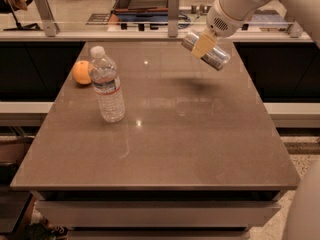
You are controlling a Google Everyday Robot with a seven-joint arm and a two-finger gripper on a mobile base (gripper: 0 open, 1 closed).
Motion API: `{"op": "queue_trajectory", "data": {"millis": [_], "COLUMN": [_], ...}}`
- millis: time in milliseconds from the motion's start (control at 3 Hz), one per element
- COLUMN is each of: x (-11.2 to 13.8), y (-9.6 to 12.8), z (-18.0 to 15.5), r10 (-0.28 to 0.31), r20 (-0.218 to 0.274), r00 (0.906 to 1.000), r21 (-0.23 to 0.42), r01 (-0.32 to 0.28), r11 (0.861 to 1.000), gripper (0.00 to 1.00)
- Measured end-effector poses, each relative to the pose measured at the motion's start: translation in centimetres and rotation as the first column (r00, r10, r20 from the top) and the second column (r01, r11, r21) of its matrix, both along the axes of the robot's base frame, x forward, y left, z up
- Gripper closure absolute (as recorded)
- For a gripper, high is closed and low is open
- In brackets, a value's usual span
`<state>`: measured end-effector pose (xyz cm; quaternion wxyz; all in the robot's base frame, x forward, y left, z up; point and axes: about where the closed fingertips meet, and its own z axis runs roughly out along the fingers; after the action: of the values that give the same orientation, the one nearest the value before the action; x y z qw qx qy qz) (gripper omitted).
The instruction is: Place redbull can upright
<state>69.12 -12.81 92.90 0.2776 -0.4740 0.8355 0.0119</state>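
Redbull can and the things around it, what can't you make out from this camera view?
In the camera view:
redbull can: middle covered by a tan finger of the gripper; markings too faint to read.
gripper, above the table at far right, shut on the can: other finger behind the can.
orange: right part hidden by the water bottle.
arm: cut off by the top and right edges.

One redbull can (218,59), tilted, clasped in my one gripper (204,45) in the air over the far right of one brown table (200,149), one clear water bottle (106,86) upright at left, one orange (80,72) just behind it.
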Motion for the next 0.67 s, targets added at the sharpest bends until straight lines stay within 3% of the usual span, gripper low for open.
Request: {"op": "queue_trajectory", "data": {"millis": [333,667], "x": [0.7,2.1], "y": [-0.9,-1.1], "z": [1.2,1.6], "r10": [0.040,0.090], "r20": [0.087,0.139], "r00": [0.9955,0.9862], "r21": [0.097,0.181], "r01": [-0.048,-0.115], "r11": [0.994,0.977], "gripper": [1.00,1.00]}}
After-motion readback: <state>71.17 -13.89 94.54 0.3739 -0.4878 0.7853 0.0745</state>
